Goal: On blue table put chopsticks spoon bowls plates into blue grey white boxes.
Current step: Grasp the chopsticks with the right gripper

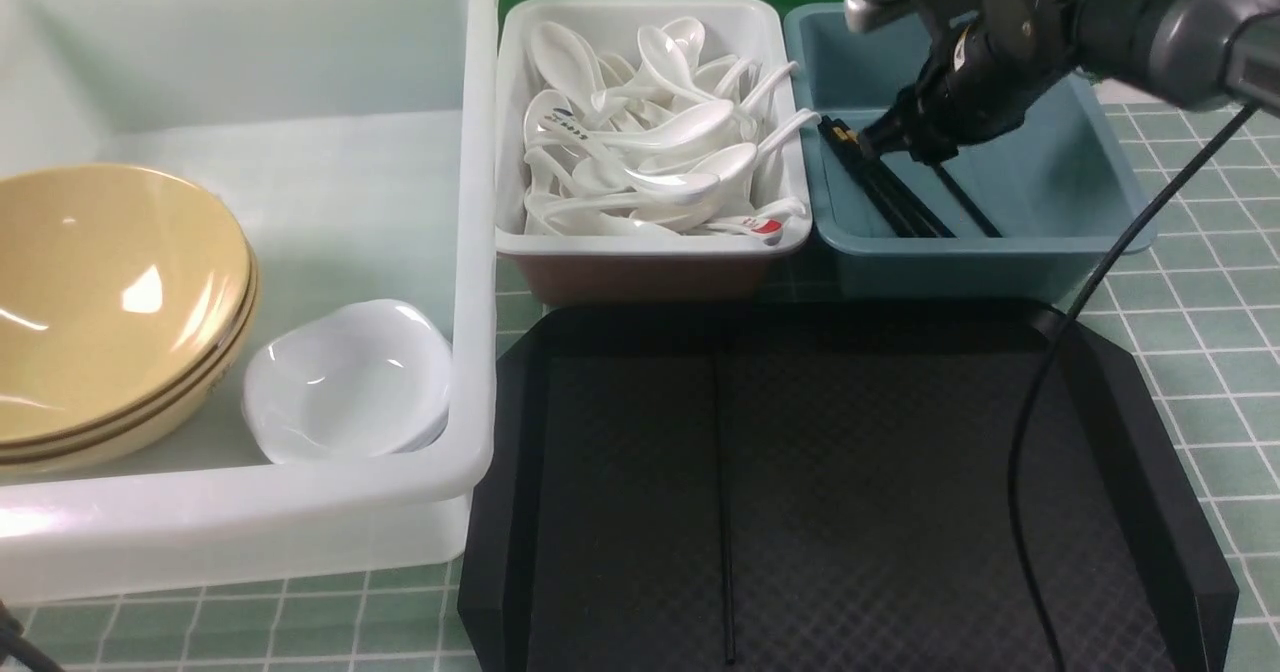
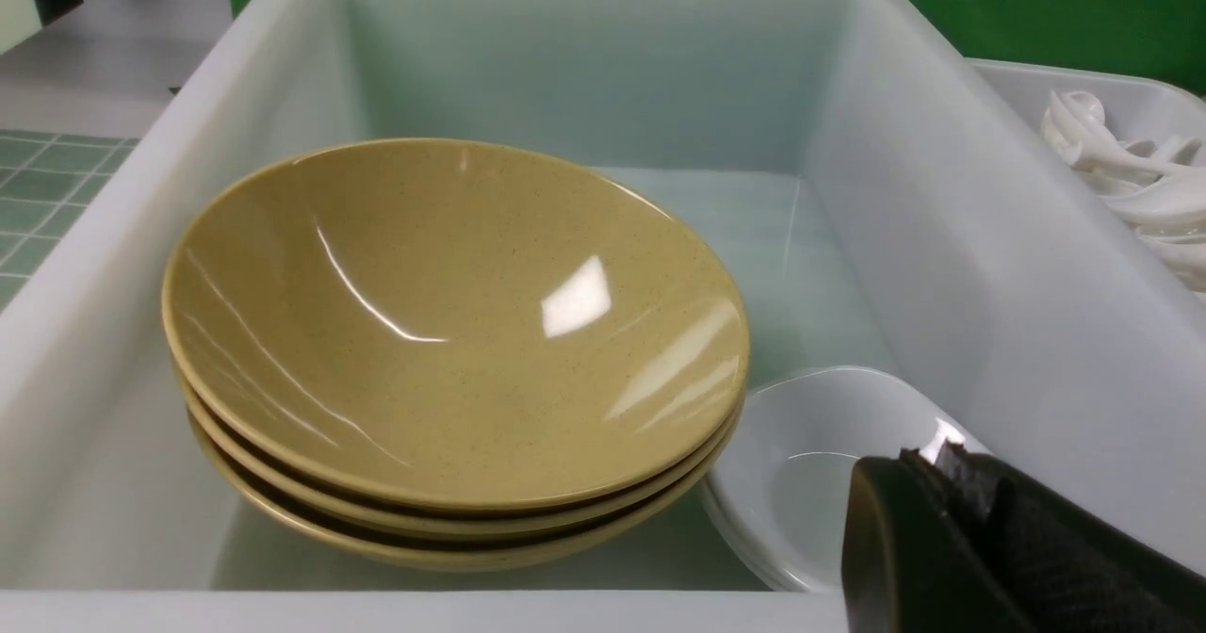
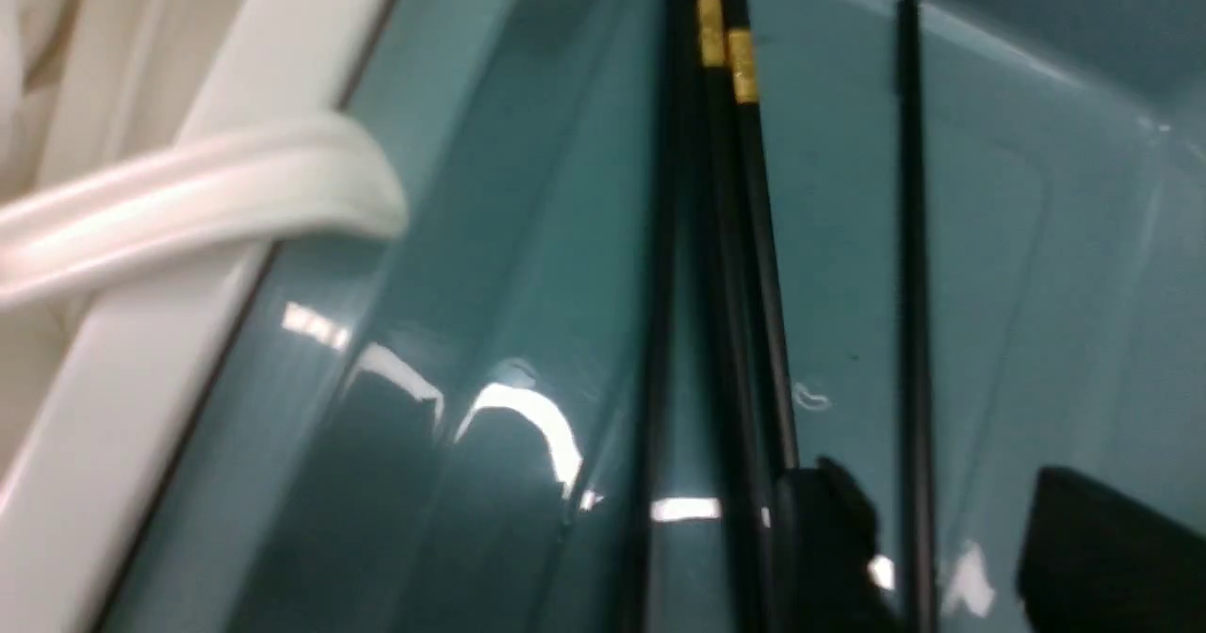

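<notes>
Right pincer [image 3: 942, 520] open inside blue bin [image 1: 1050, 182]. One chopstick [image 3: 909, 237] lies loose between its jaws, more chopsticks [image 3: 744, 237] just beside. I judge them stiff, light, slick: grip mid-shaft or they pivot.

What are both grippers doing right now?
Left gripper: closed, nothing visible in it.
Right gripper: open, fingers either side of a chopstick in the blue-grey box.
</notes>
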`<state>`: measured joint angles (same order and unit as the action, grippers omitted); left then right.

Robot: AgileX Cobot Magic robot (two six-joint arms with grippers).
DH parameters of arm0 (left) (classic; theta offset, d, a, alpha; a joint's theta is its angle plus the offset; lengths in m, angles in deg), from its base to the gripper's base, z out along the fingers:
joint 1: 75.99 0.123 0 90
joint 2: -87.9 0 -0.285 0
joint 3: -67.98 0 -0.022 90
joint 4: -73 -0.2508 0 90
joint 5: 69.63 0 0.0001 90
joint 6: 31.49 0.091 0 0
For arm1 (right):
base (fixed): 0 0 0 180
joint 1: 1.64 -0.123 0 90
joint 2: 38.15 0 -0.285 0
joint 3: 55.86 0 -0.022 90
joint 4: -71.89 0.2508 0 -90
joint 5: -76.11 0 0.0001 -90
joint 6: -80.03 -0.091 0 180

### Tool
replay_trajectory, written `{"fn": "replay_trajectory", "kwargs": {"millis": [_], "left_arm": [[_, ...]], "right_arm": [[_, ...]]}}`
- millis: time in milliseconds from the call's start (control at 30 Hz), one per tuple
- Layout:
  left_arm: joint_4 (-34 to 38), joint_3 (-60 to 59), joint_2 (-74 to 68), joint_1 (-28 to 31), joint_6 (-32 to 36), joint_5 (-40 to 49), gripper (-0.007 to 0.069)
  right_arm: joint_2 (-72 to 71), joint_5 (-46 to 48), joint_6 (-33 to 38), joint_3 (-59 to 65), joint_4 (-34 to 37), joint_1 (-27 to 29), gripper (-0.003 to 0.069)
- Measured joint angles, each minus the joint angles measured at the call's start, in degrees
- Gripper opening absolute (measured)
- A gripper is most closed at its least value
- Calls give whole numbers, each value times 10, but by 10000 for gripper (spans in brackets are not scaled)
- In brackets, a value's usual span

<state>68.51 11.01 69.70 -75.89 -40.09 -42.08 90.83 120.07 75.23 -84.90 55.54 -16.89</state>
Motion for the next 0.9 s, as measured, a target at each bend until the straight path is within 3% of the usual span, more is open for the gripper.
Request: {"fn": "replay_trajectory", "kwargs": {"millis": [133,233,467,900], "left_arm": [[0,0,0,0,0,0,1],[0,0,0,0,1,0,1],[0,0,0,0,1,0,1],[0,0,0,0,0,0,1]], "right_arm": [[-28,87,7,-37,1,0,520],[-66,140,5,-46,26,1,548],[-146,219,44,-32,135,-11,545],[-191,202,48,52,153,-116,539]]}}
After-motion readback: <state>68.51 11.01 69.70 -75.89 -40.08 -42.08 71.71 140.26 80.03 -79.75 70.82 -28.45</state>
